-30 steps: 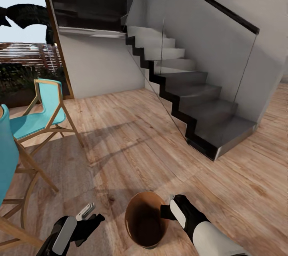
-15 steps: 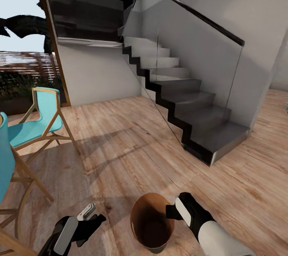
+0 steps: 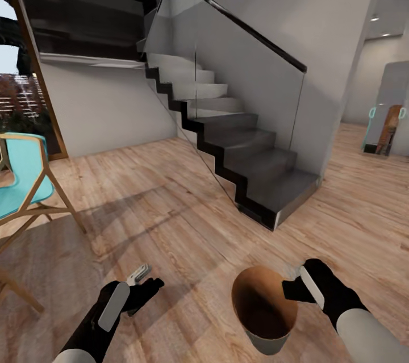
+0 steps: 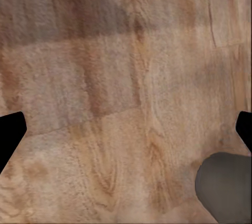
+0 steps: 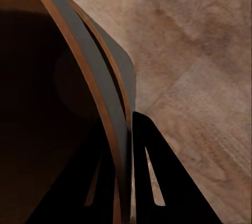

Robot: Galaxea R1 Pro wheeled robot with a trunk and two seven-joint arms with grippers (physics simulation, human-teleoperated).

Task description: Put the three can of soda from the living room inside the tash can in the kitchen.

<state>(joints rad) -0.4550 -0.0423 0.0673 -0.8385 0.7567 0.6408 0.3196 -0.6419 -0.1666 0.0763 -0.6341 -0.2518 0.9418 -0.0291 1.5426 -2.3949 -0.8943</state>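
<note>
Both arms are white at the forearm, turning matte black toward the wrist. Each black gripper, left gripper [image 3: 138,289] and right gripper [image 3: 291,289], carries a pale grey oblong panel.

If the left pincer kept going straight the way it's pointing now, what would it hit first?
Probably the wood plank floor: the left pincer is open and empty, and its wrist camera looks straight along it at bare planks. How far off they are is unclear.
</note>
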